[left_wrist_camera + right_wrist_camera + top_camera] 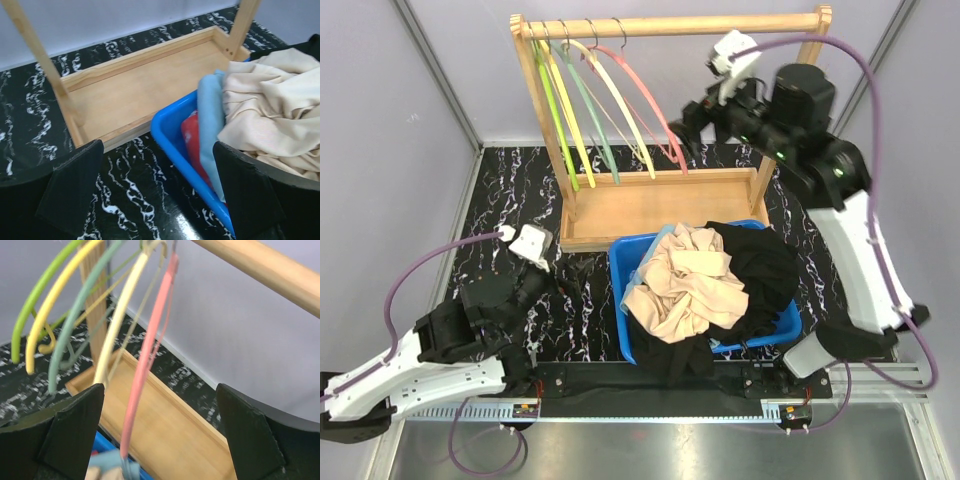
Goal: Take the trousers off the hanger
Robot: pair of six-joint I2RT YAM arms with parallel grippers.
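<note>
The trousers lie heaped in a blue bin [624, 325]: a beige pair [685, 280] on top, black pairs [760, 265] at the right and front. A light blue pair [212, 110] and a red pair [192, 140] sit against the bin's left wall. Several bare hangers hang on the wooden rack's rail [670, 25]; the pink hanger [145, 365] is the rightmost. My right gripper [682, 122] is raised, open and empty, its jaws to the right of the pink hanger without touching it. My left gripper [563, 283] is open and empty, well above the table by the bin's left corner [170, 140].
The rack's wooden base tray [660, 200] stands just behind the bin. Green, yellow, teal and cream hangers [575, 110] hang left of the pink one. Grey walls enclose the black marbled table [500, 200] on three sides.
</note>
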